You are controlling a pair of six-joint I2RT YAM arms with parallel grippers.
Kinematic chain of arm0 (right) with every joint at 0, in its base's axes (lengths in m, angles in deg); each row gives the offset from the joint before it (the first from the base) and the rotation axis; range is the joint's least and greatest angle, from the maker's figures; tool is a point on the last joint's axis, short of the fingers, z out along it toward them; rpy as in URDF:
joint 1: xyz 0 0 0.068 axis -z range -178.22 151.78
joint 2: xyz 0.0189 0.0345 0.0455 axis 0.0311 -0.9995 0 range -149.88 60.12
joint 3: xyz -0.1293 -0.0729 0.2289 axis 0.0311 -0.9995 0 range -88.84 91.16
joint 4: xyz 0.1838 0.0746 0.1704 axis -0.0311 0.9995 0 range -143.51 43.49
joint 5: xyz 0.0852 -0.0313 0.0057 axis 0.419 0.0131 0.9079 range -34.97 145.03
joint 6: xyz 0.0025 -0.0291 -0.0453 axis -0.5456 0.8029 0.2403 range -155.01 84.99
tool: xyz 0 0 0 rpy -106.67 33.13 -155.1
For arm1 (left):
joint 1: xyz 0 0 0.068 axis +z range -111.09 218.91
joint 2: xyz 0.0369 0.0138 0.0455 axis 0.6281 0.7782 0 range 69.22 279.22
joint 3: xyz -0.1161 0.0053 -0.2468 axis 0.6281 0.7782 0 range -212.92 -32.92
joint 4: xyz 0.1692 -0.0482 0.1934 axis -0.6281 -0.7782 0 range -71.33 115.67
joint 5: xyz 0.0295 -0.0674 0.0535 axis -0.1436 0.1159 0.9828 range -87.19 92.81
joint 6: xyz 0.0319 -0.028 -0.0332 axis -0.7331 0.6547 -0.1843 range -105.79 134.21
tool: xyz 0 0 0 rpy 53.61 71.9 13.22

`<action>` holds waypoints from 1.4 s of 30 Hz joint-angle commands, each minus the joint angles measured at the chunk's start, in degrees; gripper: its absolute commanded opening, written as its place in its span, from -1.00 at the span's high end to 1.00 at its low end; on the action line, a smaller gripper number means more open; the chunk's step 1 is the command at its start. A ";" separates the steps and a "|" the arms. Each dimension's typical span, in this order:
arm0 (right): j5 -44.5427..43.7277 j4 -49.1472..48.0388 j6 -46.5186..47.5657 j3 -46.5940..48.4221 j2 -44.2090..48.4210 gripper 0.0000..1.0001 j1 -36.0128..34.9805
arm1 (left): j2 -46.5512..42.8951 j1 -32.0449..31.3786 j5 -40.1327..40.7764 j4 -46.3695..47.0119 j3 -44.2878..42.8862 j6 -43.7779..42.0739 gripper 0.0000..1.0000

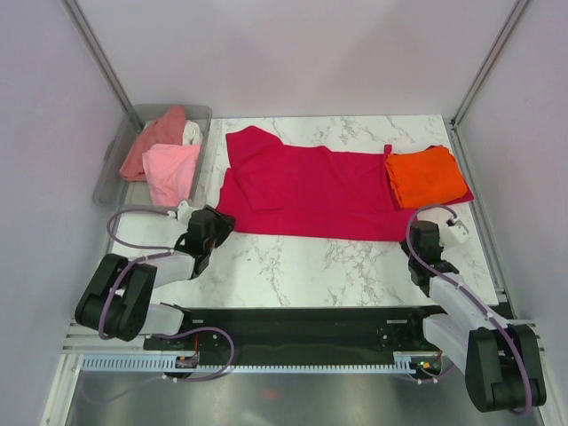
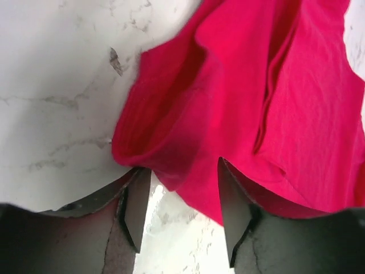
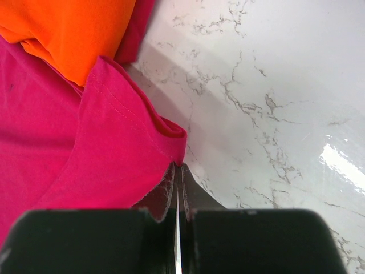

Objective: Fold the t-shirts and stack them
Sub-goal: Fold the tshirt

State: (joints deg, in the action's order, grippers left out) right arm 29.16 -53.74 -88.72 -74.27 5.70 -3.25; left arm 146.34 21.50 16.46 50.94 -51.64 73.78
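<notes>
My left gripper (image 2: 181, 169) sits low at the near left corner of the red shirt (image 1: 311, 191), its jaws spread with the bunched hem lying between them but not yet nipped. My right gripper (image 3: 178, 171) is at the near right corner, fingers pressed tight together, and the hem corner rises to meet the tips, so I judge it is pinching that corner.

The red shirt lies spread flat across the middle of the table (image 1: 302, 266), long side running left to right. The orange shirt (image 1: 428, 176), already folded, rests on its far right end. Off to the left, the plastic bin (image 1: 111, 169) holds a pink shirt (image 1: 169, 173) and at least 2 more.

I read this as the start of a fold: getting both near corners in hand. Next I need the left jaws to pinch the hem, then both arms must lift together and carry the near edge away from me, evenly, without dragging the orange shirt.
</notes>
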 commanded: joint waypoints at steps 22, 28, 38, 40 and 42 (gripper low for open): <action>-3.93 2.60 -0.95 -1.56 7.22 1.00 0.64 | -12.78 6.51 15.46 -15.61 -1.85 -5.07 -0.49; -3.23 2.69 -1.13 -0.86 4.93 1.00 0.64 | -13.05 5.99 -0.45 -13.42 0.70 -1.22 -0.55; -3.05 2.34 -0.87 -0.94 4.84 1.00 0.64 | -4.09 5.90 -0.74 -7.35 -1.66 2.39 -0.05; -3.05 2.25 -0.87 -0.94 4.84 1.00 0.64 | -2.86 5.98 1.19 -7.26 -3.24 2.13 0.09; -2.96 2.16 -0.69 -0.86 4.75 1.00 0.73 | -1.54 6.07 2.52 -7.09 -3.86 2.22 0.22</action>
State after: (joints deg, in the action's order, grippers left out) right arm 27.65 -51.34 -89.29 -75.32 10.40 -2.86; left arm 143.44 27.49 15.19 40.93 -53.00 74.48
